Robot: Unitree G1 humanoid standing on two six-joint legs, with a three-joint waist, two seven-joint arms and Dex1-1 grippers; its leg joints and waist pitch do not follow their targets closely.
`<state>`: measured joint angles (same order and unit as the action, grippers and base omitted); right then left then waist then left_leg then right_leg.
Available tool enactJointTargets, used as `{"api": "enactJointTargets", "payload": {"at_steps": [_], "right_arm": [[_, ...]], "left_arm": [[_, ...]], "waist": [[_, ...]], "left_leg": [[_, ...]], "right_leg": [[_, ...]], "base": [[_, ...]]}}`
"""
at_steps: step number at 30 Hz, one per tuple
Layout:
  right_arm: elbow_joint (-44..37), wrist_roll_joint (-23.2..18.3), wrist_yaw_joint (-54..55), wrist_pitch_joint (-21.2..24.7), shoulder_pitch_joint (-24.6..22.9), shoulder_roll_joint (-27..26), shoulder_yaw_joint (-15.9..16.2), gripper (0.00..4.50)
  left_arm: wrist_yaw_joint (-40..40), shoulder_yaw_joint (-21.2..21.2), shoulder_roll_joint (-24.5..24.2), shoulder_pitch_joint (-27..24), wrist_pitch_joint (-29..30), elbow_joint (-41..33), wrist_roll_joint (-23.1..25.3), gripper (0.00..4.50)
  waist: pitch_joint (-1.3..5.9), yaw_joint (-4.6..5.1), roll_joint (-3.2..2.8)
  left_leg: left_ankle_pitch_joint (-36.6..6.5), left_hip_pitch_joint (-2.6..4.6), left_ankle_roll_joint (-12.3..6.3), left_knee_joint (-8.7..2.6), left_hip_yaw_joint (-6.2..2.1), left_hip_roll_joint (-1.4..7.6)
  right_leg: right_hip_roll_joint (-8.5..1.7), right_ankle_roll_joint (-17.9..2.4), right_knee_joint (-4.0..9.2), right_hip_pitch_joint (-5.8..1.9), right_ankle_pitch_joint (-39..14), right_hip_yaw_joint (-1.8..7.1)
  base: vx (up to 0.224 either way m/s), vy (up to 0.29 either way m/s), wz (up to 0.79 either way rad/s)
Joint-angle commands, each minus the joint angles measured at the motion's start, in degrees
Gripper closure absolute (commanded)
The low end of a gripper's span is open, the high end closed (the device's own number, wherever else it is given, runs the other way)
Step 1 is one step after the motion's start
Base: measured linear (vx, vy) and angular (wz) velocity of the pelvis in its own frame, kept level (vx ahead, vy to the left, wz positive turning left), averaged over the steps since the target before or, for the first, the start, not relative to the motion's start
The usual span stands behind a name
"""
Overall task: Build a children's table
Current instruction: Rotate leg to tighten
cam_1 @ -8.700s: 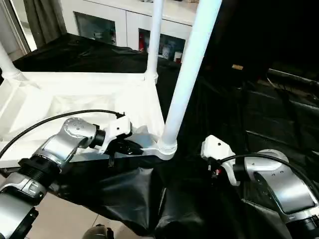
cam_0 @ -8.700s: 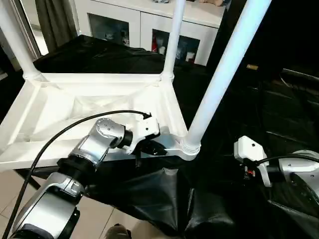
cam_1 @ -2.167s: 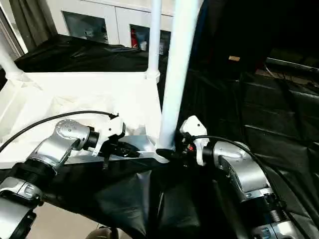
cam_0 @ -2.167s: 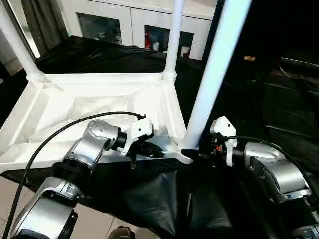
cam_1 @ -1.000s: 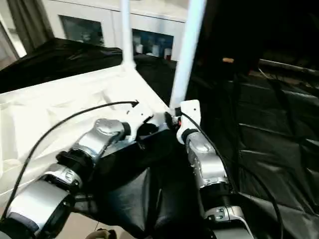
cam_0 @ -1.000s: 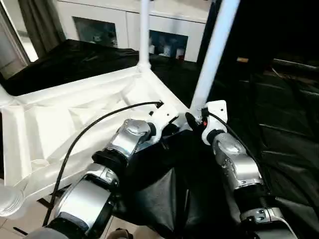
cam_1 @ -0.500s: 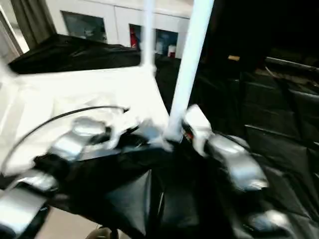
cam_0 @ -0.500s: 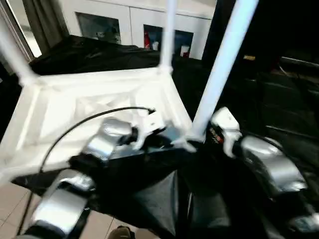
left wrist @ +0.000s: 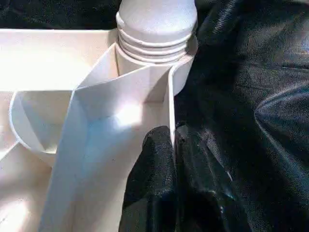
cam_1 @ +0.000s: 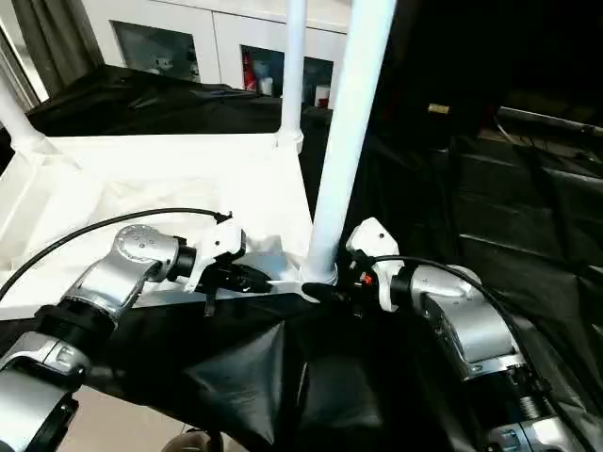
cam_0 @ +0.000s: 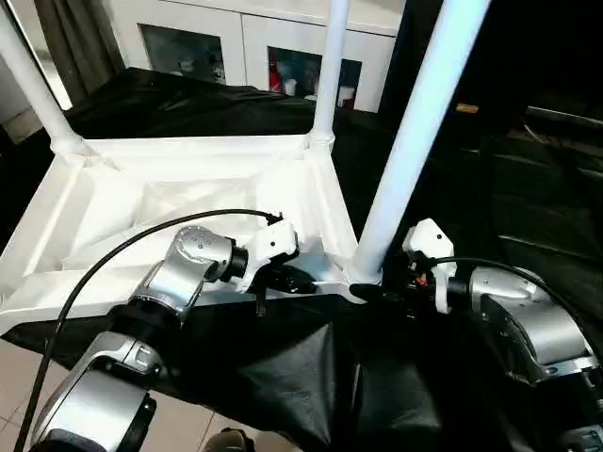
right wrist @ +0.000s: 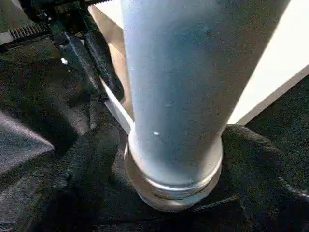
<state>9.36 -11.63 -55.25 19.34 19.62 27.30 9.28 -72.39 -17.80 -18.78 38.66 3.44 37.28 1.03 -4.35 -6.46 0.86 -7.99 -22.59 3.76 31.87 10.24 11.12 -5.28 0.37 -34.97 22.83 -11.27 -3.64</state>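
Lying upside down on a table draped in black cloth (cam_0: pixel 170 104), a white plastic tabletop (cam_0: pixel 122 212) shows its ribbed underside, spreading from the middle of the head view out toward nine o'clock. Three white tubular legs stand up from its round corner sockets: the far-left leg (cam_0: pixel 33 85) at about ten o'clock, the far-right leg (cam_0: pixel 325 71) at twelve o'clock, and the near-right leg (cam_0: pixel 415 141), thickest in view, rising toward one o'clock. From seven o'clock the robot's silver left forearm, trailing a black cable (cam_0: pixel 104 268), reaches in to the tabletop's near rim. The left gripper (cam_0: pixel 294 280) is closed on that thin rim wall, just left of the near-right corner socket; its wrist view shows a black finger (left wrist: pixel 154 183) on each side of the wall, pinching it, with the ringed base of the leg right beyond. Moving right, the near-right leg's flared end sits in its socket at the tabletop's corner. The right gripper (cam_1: pixel 325 293), coming in from four o'clock, has its two black fingers (right wrist: pixel 94 154) spread wide on either side of the leg's base; whether they touch it is unclear. Behind everything, at twelve o'clock, stands a white glass-door cabinet (cam_0: pixel 236 47).
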Motion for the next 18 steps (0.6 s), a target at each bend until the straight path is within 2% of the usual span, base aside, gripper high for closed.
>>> {"api": "enactJointTargets", "payload": {"at_steps": [1,4,9,15,18], "right_arm": [[-0.1,-0.5,-0.3,0.0,-0.3,-0.1,-0.3,1.16],[-0.2,-0.5,-0.5,0.1,-0.4,0.1,0.0,1.56],[-0.3,-0.4,-0.4,0.2,-0.8,-0.2,0.4,1.84],[0.0,-0.2,0.0,0.1,-0.9,-0.6,0.4,1.91],[2.2,1.2,5.2,0.1,-1.1,-3.0,-0.5,1.91]], "left_arm": [[-1.4,0.2,0.6,-0.6,0.1,-1.0,-1.4,4.5],[-1.3,0.2,0.6,-0.6,0.4,-1.3,-1.4,4.5],[-1.2,0.1,0.4,-0.9,0.9,-1.9,-1.6,4.5],[-1.0,0.1,0.3,-1.0,1.2,-2.0,-1.4,4.5],[5.1,1.1,1.6,0.3,1.7,0.6,0.3,4.5]], "waist": [[3.66,-0.01,0.37],[3.66,-0.05,0.43],[3.63,-0.04,0.42],[3.74,-0.02,0.34],[3.59,0.11,0.41]], "left_leg": [[-12.8,1.41,-3.37,-3.14,-0.36,2.19],[-12.4,1.36,-3.66,-3.07,-0.33,2.14],[-12.7,1.43,-3.59,-3.07,-0.32,2.16],[-12.1,1.44,-3.72,-2.99,-0.33,2.14],[-13.1,1.41,-3.18,-3.09,-0.32,2.01]], "right_leg": [[-3.24,-13.8,4.07,-2.5,-6.8,2.41],[-3.27,-13.8,4.05,-2.54,-6.5,2.38],[-3.25,-13.7,4.1,-2.5,-7.2,2.39],[-3.16,-14.1,3.9,-2.56,-5.7,2.36],[-3.22,-13.8,4.16,-2.42,-7.7,2.35]], "base": [[0.0,0.0,0.0],[0.0,0.0,0.0],[0.0,0.0,0.0],[0.0,0.0,0.0],[0.0,0.0,0.0]]}}
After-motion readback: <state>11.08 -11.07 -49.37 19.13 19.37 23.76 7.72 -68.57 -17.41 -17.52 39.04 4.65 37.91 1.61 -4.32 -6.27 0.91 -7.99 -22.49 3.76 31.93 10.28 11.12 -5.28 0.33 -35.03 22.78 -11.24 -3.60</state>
